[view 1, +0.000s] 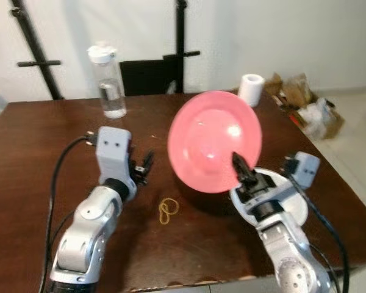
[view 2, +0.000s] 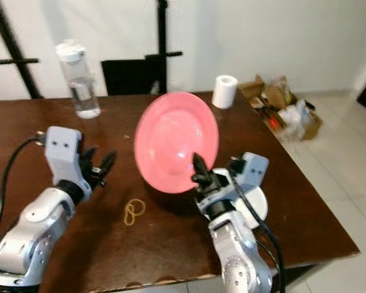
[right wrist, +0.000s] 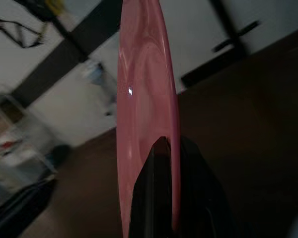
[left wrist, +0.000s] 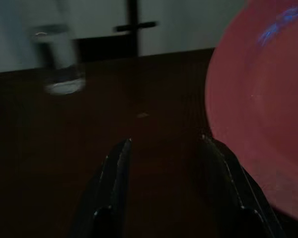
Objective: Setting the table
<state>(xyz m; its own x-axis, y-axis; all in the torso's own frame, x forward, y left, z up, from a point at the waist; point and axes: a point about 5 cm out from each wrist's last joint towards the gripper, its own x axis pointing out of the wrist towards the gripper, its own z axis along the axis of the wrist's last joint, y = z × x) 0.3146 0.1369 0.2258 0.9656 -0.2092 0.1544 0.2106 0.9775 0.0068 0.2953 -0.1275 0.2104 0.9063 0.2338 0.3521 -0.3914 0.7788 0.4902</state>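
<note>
Right gripper (view 1: pixel 239 165) fingers pinch the pink plate (view 1: pixel 213 139) by its rim, tilted on edge for carrying; left gripper (view 1: pixel 143 168) fingers spread, idle over the tabletop (view 1: pixel 24 152).

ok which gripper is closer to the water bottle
Left. The left gripper hovers open over the table, with the water bottle further back near the far edge. The right gripper is further off toward the right, shut on the rim of the pink plate.

Pink plate (view 1: pixel 210 137) tilted above table (view 1: pixel 36 140)
</note>
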